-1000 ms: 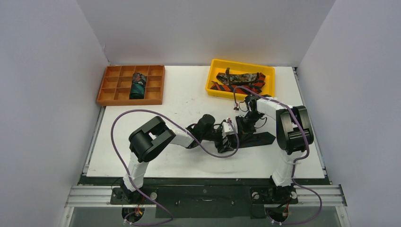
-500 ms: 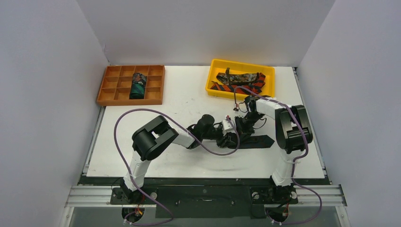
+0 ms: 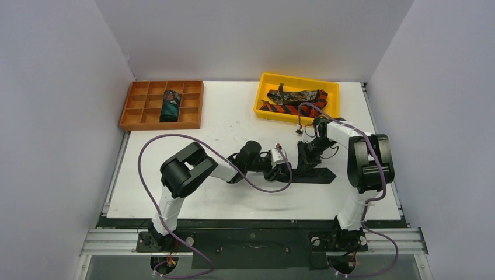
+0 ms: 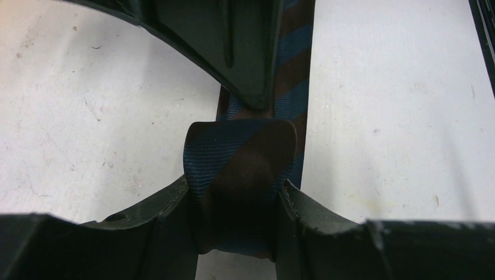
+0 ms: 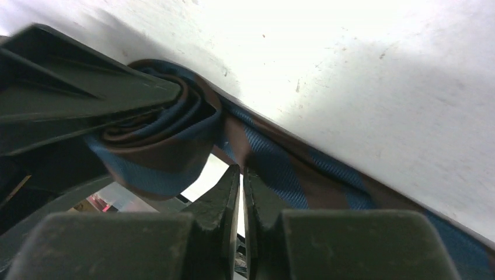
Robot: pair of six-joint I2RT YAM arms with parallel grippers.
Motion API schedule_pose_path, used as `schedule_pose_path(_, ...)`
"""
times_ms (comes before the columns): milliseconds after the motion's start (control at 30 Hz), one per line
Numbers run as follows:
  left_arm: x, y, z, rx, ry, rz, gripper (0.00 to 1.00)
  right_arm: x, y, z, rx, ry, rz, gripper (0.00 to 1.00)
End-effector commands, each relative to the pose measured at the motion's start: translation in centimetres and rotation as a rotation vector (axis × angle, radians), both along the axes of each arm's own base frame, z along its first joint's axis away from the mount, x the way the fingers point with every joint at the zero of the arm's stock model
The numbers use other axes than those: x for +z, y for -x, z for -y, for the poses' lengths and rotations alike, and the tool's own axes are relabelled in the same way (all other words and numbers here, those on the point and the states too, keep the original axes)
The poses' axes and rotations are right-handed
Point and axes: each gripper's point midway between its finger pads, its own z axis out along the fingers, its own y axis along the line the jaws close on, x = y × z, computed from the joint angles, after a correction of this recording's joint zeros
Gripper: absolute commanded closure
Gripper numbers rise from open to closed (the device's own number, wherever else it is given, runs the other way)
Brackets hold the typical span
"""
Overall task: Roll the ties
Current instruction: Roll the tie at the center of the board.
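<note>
A dark navy tie (image 3: 318,175), blue-and-brown striped up close, lies on the white table with one end wound into a small roll (image 4: 239,157). My left gripper (image 3: 284,169) is shut on that roll, one finger on each side (image 4: 234,186). The flat tail runs right from the roll along the table (image 5: 280,169). My right gripper (image 3: 305,160) is shut with nothing between its fingers; its tips (image 5: 241,172) rest against the tail just beside the roll (image 5: 157,151). One right finger (image 4: 233,46) shows above the roll in the left wrist view.
An orange divided tray (image 3: 133,105) at the back left holds a dark teal patterned roll (image 3: 170,106). A yellow bin (image 3: 268,79) at the back right holds a mottled brown tie (image 3: 295,95) and a red-orange striped tie (image 3: 286,108). A purple cable (image 3: 146,154) loops over the left arm.
The right arm has swung right. The left gripper has drawn the roll a little left. The tie's tail lies slightly lower on the table.
</note>
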Motion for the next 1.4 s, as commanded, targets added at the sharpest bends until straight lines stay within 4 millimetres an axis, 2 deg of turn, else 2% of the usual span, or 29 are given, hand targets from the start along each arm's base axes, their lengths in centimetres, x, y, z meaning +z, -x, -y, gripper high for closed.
schedule_pose_path(0,-5.2,0.5,-3.8,0.049,-0.183,-0.154,1.0,-2.3,1.5,0.0,0.034,0.025,-0.049,0.97)
schedule_pose_path(133,-2.6,-0.1,-3.1,0.027,-0.115,-0.145,1.0,-4.7,0.1,1.2,0.02,0.109,-0.041,1.0)
schedule_pose_path(267,1.5,-0.9,-1.7,-0.006,-0.026,-0.108,1.0,-6.0,-0.9,2.0,0.014,0.17,-0.049,1.0)
schedule_pose_path(367,4.7,-1.2,-1.1,-0.038,0.036,-0.051,1.0,-6.4,-1.6,2.5,0.009,0.211,-0.041,1.0)
schedule_pose_path(433,6.0,-1.2,-1.2,-0.062,0.059,-0.027,1.0,-6.5,-1.8,2.6,0.007,0.221,-0.036,1.0)
schedule_pose_path(500,6.4,-0.9,-1.5,-0.093,0.061,-0.006,1.0,-6.5,-1.9,2.5,0.008,0.224,-0.037,1.0)
schedule_pose_path(600,5.4,-0.1,-2.3,-0.139,0.011,0.015,1.0,-6.6,-2.2,2.5,0.009,0.225,-0.026,1.0)
schedule_pose_path(767,-0.3,1.1,-4.7,-0.145,-0.21,-0.019,1.0,-6.5,-3.1,2.3,-0.021,0.226,-0.009,1.0)
schedule_pose_path(867,-3.9,0.9,-6.1,-0.105,-0.366,-0.066,1.0,-6.1,-3.5,1.9,-0.023,0.204,0.004,1.0)
schedule_pose_path(900,-4.4,0.9,-6.4,-0.1,-0.392,-0.072,1.0,-5.7,-3.6,1.8,-0.022,0.191,0.017,1.0)
schedule_pose_path(967,-6.0,0.9,-7.2,-0.08,-0.466,-0.109,1.0,-4.1,-3.7,0.6,-0.024,0.098,0.037,0.95)
schedule_pose_path(1000,-6.8,1.0,-7.6,-0.068,-0.506,-0.135,1.0,-3.5,-3.5,0.4,-0.026,0.071,0.046,0.88)
schedule_pose_path(1033,-7.1,1.0,-7.8,-0.061,-0.521,-0.144,1.0,-2.0,-3.7,-0.1,-0.033,0.018,0.075,0.84)
schedule_pose_path(1067,-7.5,0.9,-8.1,-0.046,-0.538,-0.154,1.0,-1.4,-3.5,-0.3,-0.037,-0.006,0.081,0.75)
schedule_pose_path(1100,-7.7,0.9,-8.2,-0.039,-0.545,-0.159,1.0,0.3,-3.6,-0.8,-0.025,-0.057,0.122,0.68)
schedule_pose_path(1167,-7.9,1.1,-8.3,-0.029,-0.552,-0.162,1.0,2.1,-3.0,-1.5,-0.028,-0.124,0.147,0.59)
schedule_pose_path(1267,-8.2,1.6,-8.2,-0.028,-0.563,-0.164,1.0,4.2,-2.5,-2.7,-0.041,-0.21,0.163,0.52)
schedule_pose_path(1367,-8.3,2.1,-8.1,-0.036,-0.564,-0.158,0.99,4.9,-2.2,-3.9,-0.051,-0.271,0.158,0.47)
